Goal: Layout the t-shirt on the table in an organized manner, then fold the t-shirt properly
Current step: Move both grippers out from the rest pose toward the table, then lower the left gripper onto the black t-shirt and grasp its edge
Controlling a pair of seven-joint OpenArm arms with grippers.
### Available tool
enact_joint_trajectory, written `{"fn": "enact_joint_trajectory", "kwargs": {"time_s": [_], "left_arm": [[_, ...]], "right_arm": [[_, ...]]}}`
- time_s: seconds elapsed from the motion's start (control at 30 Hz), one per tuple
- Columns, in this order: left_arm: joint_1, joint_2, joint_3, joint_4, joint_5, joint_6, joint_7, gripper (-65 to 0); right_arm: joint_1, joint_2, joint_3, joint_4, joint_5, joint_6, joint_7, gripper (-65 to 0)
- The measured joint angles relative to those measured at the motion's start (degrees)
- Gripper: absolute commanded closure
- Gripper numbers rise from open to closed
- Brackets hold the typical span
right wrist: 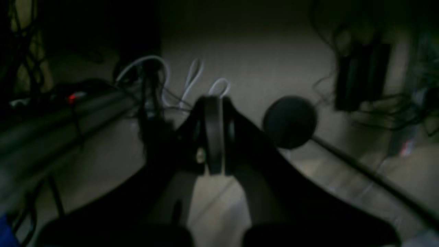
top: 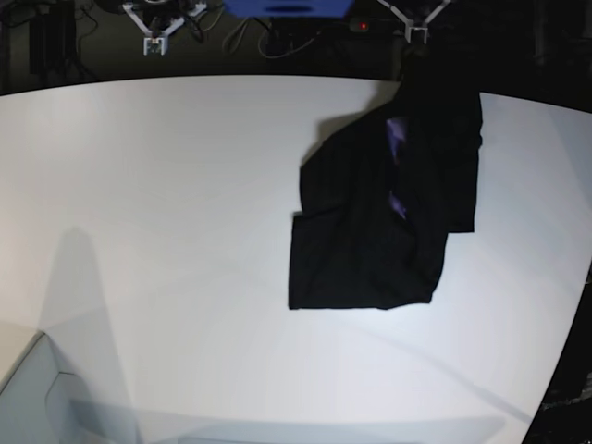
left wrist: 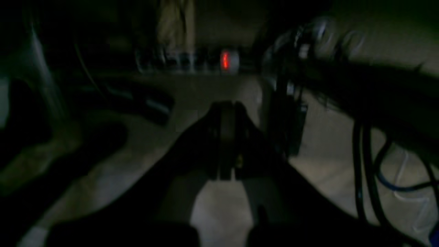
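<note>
The black t-shirt [top: 379,213] lies crumpled and partly folded over itself on the right half of the white table [top: 166,203]. A thin strip of its purple print [top: 396,139] shows in a fold, and its top end reaches the table's far edge. Both grippers show at the top of the base view. In the left wrist view my left gripper [left wrist: 226,106] is shut, with nothing seen between its fingers, over a dim floor. In the right wrist view my right gripper [right wrist: 213,100] is shut the same way. The right one is away from the shirt, the left one just beyond the shirt's top end.
Behind the table a power strip with a red light [left wrist: 224,61] and cables [left wrist: 363,164] lie on the floor. A round black base [right wrist: 289,121] and white cables [right wrist: 192,79] show in the right wrist view. A grey box corner [top: 28,398] sits at the front left.
</note>
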Motion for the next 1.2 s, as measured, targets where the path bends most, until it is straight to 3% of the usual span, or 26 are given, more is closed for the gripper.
{"fn": "enact_joint_trajectory", "kwargs": {"time_s": [0.07,0.17,0.4,0.63,0.77,0.9,1.0,1.2], "left_arm": [[3.2,-1.7,0.0,7.2,0.0,0.2,-0.4,0.0],[7.5,-3.8,-0.3,17.5,-0.8,0.5,-0.5,0.0],[18.7,-9.6,-0.1,37.7,-10.5,0.4,-0.2,0.0],[27.8,-14.6,-0.1,53.2,-16.4,0.5,-0.1,0.0],[30.6,-14.3,-2.8,59.9,-16.4,0.2,-0.4,0.0],[33.9,-14.4,-6.3,65.0,-16.6,0.3,-0.3,0.0],[34.0,-14.4,-8.1,65.5,-16.6,0.2,-0.5,0.0],[34.4,-11.7,-10.2,65.5,-16.6,0.0,-0.4,0.0]], "right_arm": [[-3.0,0.8,0.0,6.7,0.0,0.1,0.0,0.0],[-6.3,1.0,0.1,15.8,0.0,0.0,-4.6,0.0],[-10.9,0.7,0.0,37.6,0.0,0.2,-15.9,0.0],[-14.3,-0.3,-0.2,53.4,0.1,0.2,-14.6,0.0],[-12.2,-1.0,-1.1,54.0,0.1,0.2,-16.5,0.0],[-8.4,-1.0,-5.5,54.6,0.1,0.2,-14.6,0.0],[-6.1,-0.9,-9.5,54.4,0.1,0.2,-16.4,0.0],[-2.6,-5.1,-16.8,54.4,0.2,0.2,-17.5,-0.1]]}}
